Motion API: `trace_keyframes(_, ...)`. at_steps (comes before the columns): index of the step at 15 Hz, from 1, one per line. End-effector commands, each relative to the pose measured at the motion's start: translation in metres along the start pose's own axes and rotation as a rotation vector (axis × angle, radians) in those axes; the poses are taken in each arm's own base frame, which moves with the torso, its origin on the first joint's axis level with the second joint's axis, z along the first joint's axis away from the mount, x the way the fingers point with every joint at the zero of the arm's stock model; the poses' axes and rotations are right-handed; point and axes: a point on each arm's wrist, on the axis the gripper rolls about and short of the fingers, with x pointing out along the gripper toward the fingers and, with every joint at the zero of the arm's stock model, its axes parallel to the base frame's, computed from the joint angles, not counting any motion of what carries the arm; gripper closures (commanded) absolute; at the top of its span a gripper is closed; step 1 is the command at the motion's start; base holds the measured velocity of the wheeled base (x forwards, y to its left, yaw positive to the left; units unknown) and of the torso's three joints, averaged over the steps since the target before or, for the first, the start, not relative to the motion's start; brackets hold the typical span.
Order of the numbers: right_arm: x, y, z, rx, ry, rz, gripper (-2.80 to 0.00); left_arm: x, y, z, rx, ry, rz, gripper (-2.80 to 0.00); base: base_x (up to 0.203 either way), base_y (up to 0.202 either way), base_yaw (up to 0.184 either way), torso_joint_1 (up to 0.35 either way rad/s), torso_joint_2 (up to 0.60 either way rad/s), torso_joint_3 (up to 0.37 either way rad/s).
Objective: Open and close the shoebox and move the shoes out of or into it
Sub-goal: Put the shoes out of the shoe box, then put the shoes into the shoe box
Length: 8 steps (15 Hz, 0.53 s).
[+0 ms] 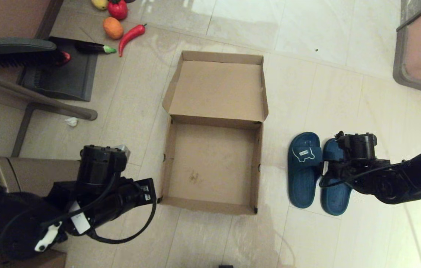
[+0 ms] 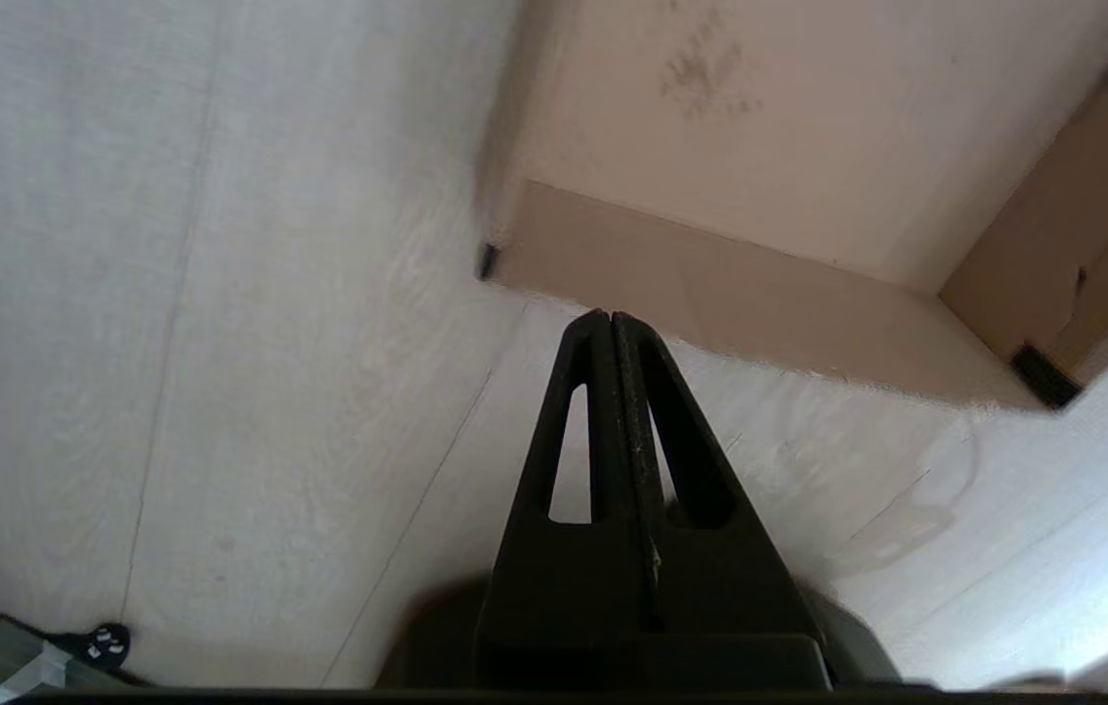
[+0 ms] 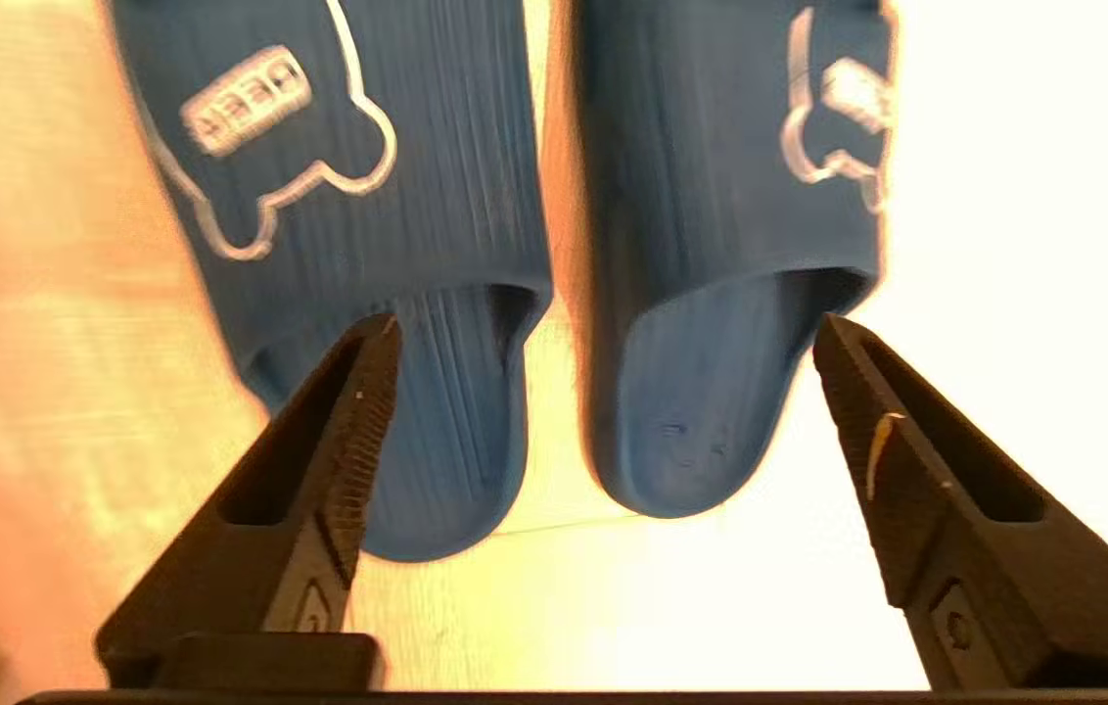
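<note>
Hovering over the shoes (image 3: 515,294), right gripper (image 3: 608,328) spread wide, a fingertip at each sandal, arm reaching in from the right. Shoes lie side by side on floor beside the open shoebox (image 1: 212,163). Left gripper (image 2: 610,318) clenched empty near box's front corner.

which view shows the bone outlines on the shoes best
The right wrist view: both shoes fill it, outlines plain, ahead of the open right gripper fingers. The head view shows one small outline; the left wrist view shows none.
</note>
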Motion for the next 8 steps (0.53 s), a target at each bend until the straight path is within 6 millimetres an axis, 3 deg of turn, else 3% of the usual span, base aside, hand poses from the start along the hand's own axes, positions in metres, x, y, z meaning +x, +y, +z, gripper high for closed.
trace_keyframes(1,-0.020,-0.007,0.013,0.019,-0.043,0.006,-2.80,0.005,-0.005,-0.005,0.012,0.018,-0.007,0.00,0.000,0.000,0.000,0.000,0.00,0.000)
trace_keyframes(6,-0.030,-0.023,0.015,0.034,-0.048,-0.020,-2.80,0.004,-0.003,-0.010,0.015,0.033,0.001,0.00,0.000,0.000,0.000,0.000,0.00,0.000)
trace_keyframes(8,-0.031,-0.024,0.006,0.030,-0.022,-0.019,-2.80,0.002,-0.002,-0.010,0.013,0.032,0.000,0.00,0.000,0.000,0.000,0.000,0.00,0.000)
